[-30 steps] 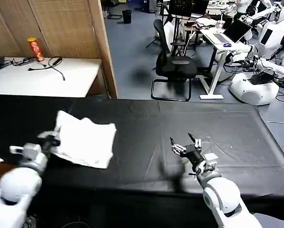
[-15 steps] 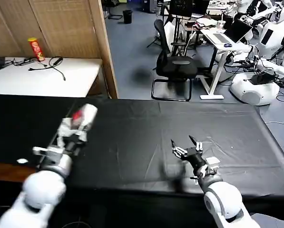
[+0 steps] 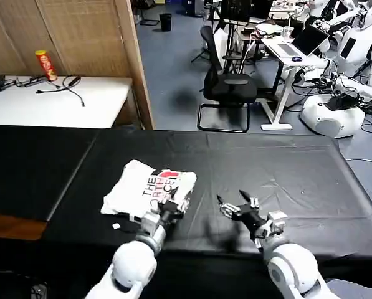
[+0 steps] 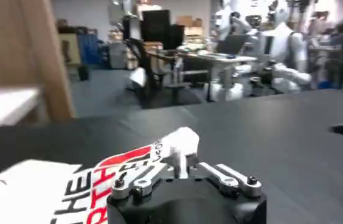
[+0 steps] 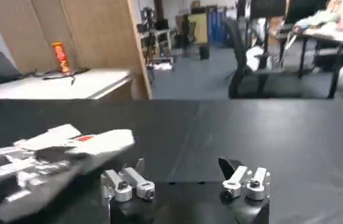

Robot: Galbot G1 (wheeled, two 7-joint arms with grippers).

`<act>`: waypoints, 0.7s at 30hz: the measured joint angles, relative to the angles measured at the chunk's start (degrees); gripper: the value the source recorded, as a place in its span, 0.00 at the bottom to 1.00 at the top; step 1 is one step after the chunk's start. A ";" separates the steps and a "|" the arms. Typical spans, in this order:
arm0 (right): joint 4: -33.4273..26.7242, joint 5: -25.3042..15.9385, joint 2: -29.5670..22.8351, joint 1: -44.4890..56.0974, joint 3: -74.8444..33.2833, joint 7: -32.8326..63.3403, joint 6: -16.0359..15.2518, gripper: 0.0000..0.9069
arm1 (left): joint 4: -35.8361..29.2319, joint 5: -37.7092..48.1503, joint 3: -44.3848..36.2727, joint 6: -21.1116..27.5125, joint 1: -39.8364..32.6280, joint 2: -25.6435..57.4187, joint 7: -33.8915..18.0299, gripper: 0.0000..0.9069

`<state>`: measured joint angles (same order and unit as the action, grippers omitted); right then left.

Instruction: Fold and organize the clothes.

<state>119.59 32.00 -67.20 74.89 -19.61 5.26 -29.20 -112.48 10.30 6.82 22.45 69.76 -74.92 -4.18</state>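
Black cloth covers our bench [image 3: 298, 168], and beyond it we see an office chair [image 3: 228, 87] and a white side table [image 3: 55, 99] carrying a red can [image 3: 43, 64]. Our left hand [image 3: 169, 208] sits at the near edge of the T-shirt [image 3: 145, 187], clenched on a bunched corner of the white fabric — in the left wrist view that corner rises between the fingers [image 4: 220, 176]. From this hand the folded shirt spreads away toward the far side of the bench, its black and red lettering facing up. Our right hand [image 3: 235, 205] rests near the left one, just beside the shirt but not touching it — its fingers [image 5: 244, 179] are spread wide with nothing between them.
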 joint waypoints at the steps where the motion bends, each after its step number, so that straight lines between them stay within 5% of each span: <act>1: -0.38 0.70 -0.22 -0.39 0.56 0.22 -0.24 0.97 | -0.70 -0.48 0.10 -0.90 0.33 0.37 0.14 0.97; 11: -7.98 2.90 -5.27 -6.33 6.86 1.09 -0.47 0.97 | -6.95 -1.09 4.90 -3.28 4.66 7.60 -0.78 0.97; 15: -12.50 2.29 -7.93 -8.89 8.62 1.37 -0.10 0.72 | -7.75 -1.29 6.79 -4.28 6.37 8.65 -1.01 0.97; 17: -14.76 2.19 -9.40 -10.29 9.34 1.24 0.01 0.55 | -7.75 -1.65 7.86 -5.38 7.21 8.95 -1.10 0.97; 18: -15.62 2.13 -9.99 -10.83 9.58 1.16 0.08 0.37 | -7.75 -1.75 8.32 -5.73 7.58 9.07 -1.12 0.97; 21: -18.42 1.60 -11.89 -12.61 10.32 0.94 0.32 0.13 | -7.91 -1.83 9.83 -6.91 8.80 9.46 -1.13 0.97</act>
<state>101.17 33.60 -79.09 62.28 -9.29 6.20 -28.88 -120.39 8.46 16.65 15.54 78.56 -65.46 -5.30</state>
